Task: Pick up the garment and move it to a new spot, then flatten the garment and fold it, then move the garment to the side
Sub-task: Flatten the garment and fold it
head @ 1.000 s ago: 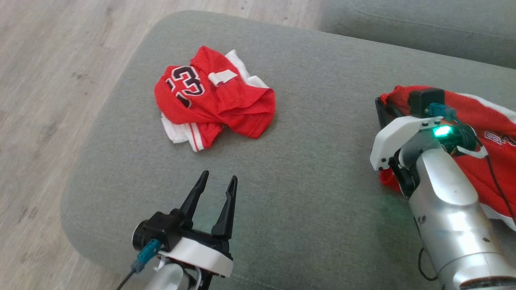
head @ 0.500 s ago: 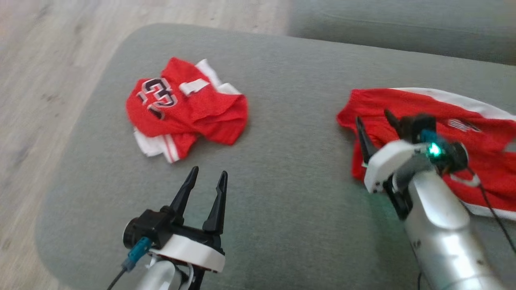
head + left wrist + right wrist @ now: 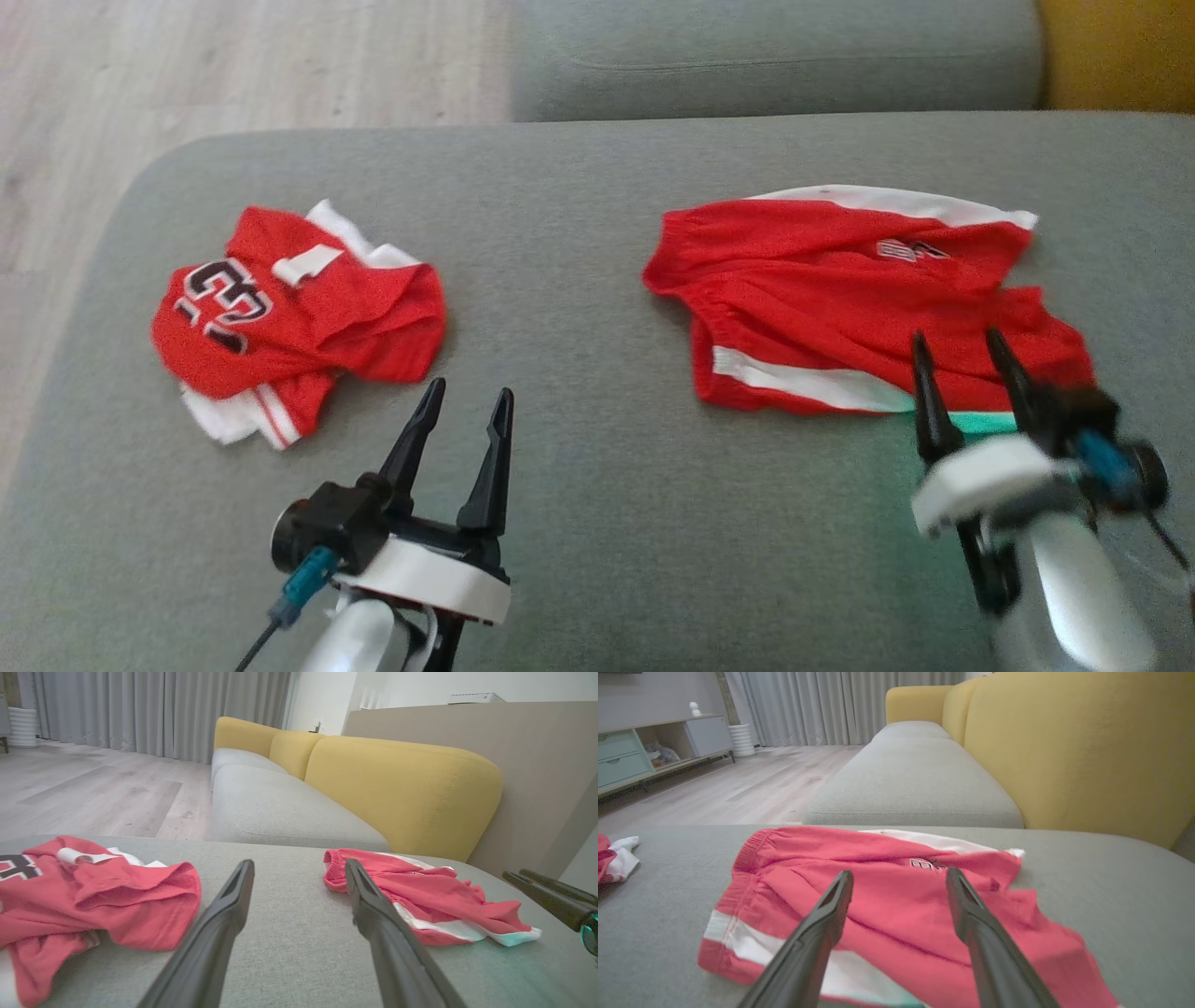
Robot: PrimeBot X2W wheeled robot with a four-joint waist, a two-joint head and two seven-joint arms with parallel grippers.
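1. Left hand (image 3: pixel 470 387): two long, dark, tapered fingers spread wide with nothing between them. It hangs over bare seat between the two garments.
2. Right hand (image 3: pixel 956 336): fingers also wide apart and empty, with the tips over the near hem of the shorts. They are not touching the cloth. It is blurred in the head view.
3. Shorts (image 3: pixel 840 299): thin, limp red cloth with a white side band. They lie spread but rumpled on the right half of the seat. The right wrist view brings out the gathered waistband (image 3: pixel 752 851) and a small dark logo. The left wrist view gives a low, creased heap.
4. Jersey (image 3: pixel 299 317): red with white trim and a dark number, bunched on the left half of the seat, well apart from the shorts.
5. Sofa (image 3: pixel 579 280): grey woven seat with rounded corners. The wrist views add a padded yellow backrest (image 3: pixel 402 784).
6. Floor (image 3: pixel 187 65): pale wood planks.
7. Cabinet (image 3: pixel 644 742): low, with teal drawers, seen from the right wrist.
8. Curtains (image 3: pixel 140 709): grey and pleated, farthest off.
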